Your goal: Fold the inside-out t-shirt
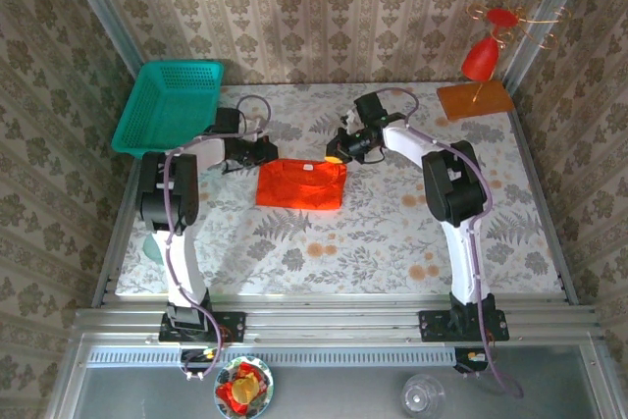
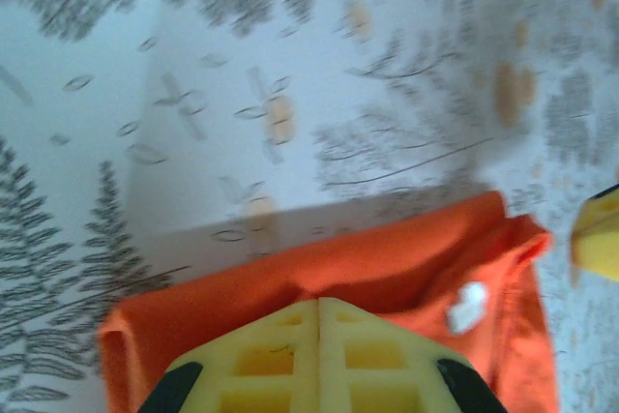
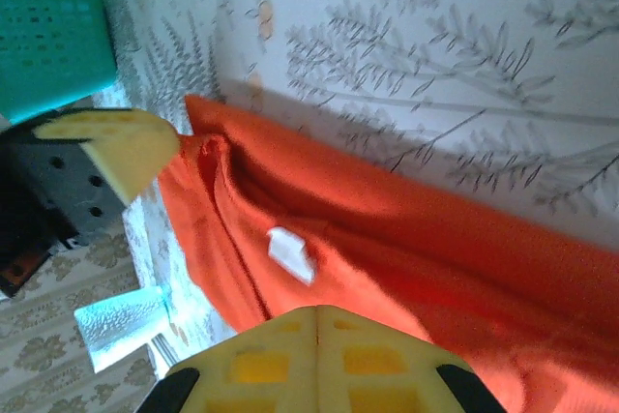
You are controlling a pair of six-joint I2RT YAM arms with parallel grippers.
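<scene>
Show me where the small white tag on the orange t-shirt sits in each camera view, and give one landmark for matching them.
Top external: the white tag is near the far edge of the orange t-shirt, mid-table.
Left wrist: the tag is at lower right, on the orange cloth.
Right wrist: the tag is left of centre, low, on the cloth.
Shared landmark: the orange t-shirt lying on the fern-print tablecloth.
</scene>
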